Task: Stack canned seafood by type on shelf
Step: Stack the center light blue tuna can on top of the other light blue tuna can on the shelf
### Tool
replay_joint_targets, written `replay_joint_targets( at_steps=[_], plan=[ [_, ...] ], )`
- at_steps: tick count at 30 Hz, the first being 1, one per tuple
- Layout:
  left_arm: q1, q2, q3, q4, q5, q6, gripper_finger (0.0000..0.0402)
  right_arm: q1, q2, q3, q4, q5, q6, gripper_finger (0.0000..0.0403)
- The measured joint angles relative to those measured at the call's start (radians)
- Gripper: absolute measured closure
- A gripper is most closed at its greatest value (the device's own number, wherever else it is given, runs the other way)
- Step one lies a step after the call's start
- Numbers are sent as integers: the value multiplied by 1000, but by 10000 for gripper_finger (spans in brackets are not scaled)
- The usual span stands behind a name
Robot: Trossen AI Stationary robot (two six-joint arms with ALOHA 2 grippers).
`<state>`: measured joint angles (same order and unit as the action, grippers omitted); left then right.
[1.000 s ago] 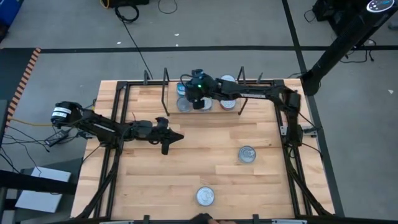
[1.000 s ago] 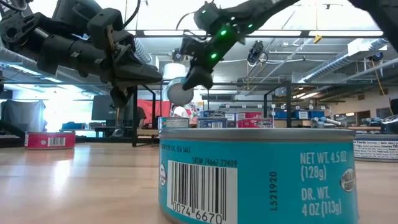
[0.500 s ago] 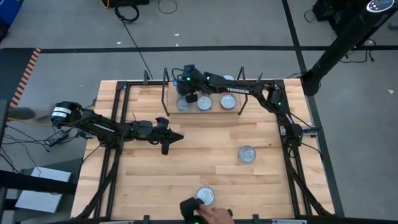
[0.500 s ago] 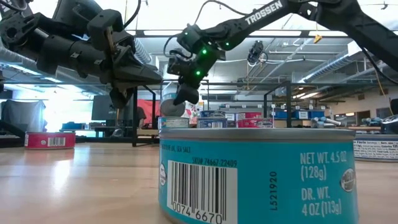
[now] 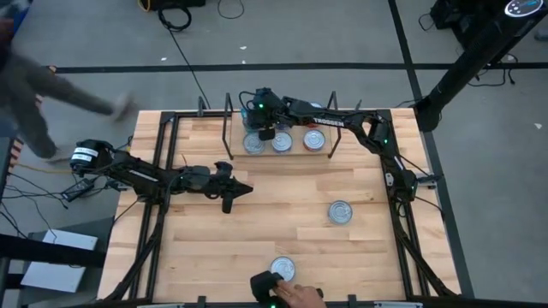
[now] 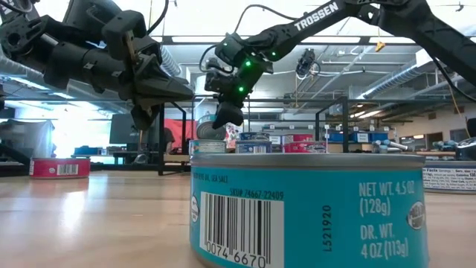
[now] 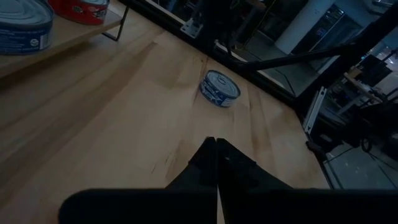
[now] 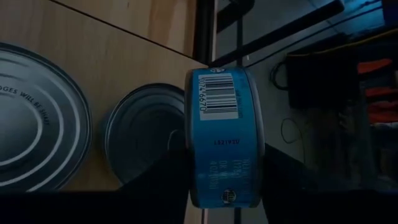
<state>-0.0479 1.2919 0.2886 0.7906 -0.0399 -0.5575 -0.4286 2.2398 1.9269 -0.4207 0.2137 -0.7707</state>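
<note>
Right tool hides held blue tin's faces.

blurred person top-left, hand cut off btm edge

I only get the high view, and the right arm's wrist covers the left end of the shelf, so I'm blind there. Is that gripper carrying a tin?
Observer: Yes. The right wrist view shows the right gripper clamped on a blue-labelled tin. The tin is held on its edge with the barcode showing.
Operator: What's beneath it?
Observer: Two silver lids of tins already on the shelf. The held tin hangs just to the right of the smaller-looking one.
Operator: Is the left gripper holding anything?
Observer: No. In the left wrist view the left gripper is shut and empty, with its fingers pressed together. It points toward a lone blue tin on the table.
</note>
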Motion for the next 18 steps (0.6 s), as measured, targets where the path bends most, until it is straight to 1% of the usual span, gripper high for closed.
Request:
replay_joint_targets(
  at_steps=[4,13,18],
  plan=[
    [0,0,0,1,10,0,401,0,0,-1,-7,-3,0,232],
    [0,0,0,0,38,-4,401,1,0,-4,-115,-32,1,166],
    [0,0,0,0,45,-5,401,3,0,-4,-135,-32,3,141]
  ],
)
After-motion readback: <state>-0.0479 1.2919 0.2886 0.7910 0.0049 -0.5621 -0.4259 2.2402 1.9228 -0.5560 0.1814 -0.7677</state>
